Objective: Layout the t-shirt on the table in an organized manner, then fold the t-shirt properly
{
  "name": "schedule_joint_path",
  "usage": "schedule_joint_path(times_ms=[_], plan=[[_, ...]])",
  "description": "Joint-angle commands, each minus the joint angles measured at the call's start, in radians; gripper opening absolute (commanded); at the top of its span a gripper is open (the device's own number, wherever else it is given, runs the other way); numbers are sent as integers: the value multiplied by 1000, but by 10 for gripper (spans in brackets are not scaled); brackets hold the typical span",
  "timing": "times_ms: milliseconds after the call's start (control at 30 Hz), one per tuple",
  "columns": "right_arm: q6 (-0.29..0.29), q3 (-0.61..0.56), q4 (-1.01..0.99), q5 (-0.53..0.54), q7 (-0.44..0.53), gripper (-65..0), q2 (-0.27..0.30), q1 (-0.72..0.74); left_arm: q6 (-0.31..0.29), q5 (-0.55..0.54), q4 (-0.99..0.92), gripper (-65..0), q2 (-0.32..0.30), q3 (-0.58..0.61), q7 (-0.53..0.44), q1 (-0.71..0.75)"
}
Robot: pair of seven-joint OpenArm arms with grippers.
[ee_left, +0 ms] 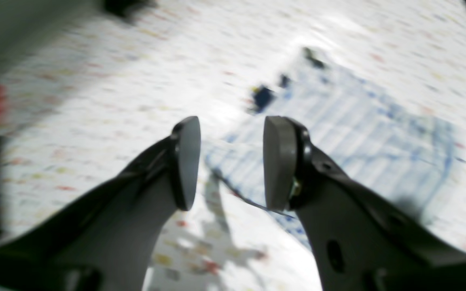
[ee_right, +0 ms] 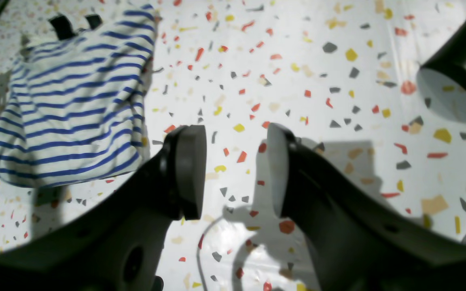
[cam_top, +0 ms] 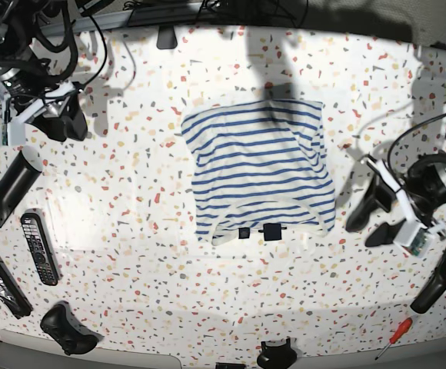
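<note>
- Near edge of the table (cam_top: 131,307): a game controller (cam_top: 69,329), a remote control (cam_top: 38,247) and a screwdriver (cam_top: 394,336) lie well clear of the work area.
- Left gripper (ee_left: 231,161): jaws apart, nothing between the pads. It hangs above the table just off the shirt's side edge. The wrist view is blurred, so finer detail cannot be read.
- The t-shirt (cam_top: 261,171): lies at the table centre, folded into a compact, roughly rectangular block, neck tags (cam_top: 271,231) toward the near edge. The lower right corner is slightly rumpled.
- Right gripper (ee_right: 237,169): jaws apart and empty, over bare table, well apart from the shirt, which shows at the left of its wrist view (ee_right: 71,101).
- Step in hand, by judgement: folding appears largely complete; both arms stand clear of the cloth.
- Next move, by judgement: draw both arms back from the shirt, leaving it as it lies.
</note>
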Motion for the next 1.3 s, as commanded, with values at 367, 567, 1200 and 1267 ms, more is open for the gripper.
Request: schedule_joint_path(times_ms=[367,567,1200,1267], plan=[[9,4,20,24,13,-407,11,2,15,76,14,-422,-14,-16,-125,-126],[9,4,20,26,16,-407,11,13,15,85,1,-422,-14,-16,-28,-135],[9,4,20,26,241,-407,11,41,24,218,-571,-422,-11,-16,-442,-166],[9,4,20,29,253,-407,11,41,25,217,-591,-422,-12,-16,-410,-178]])
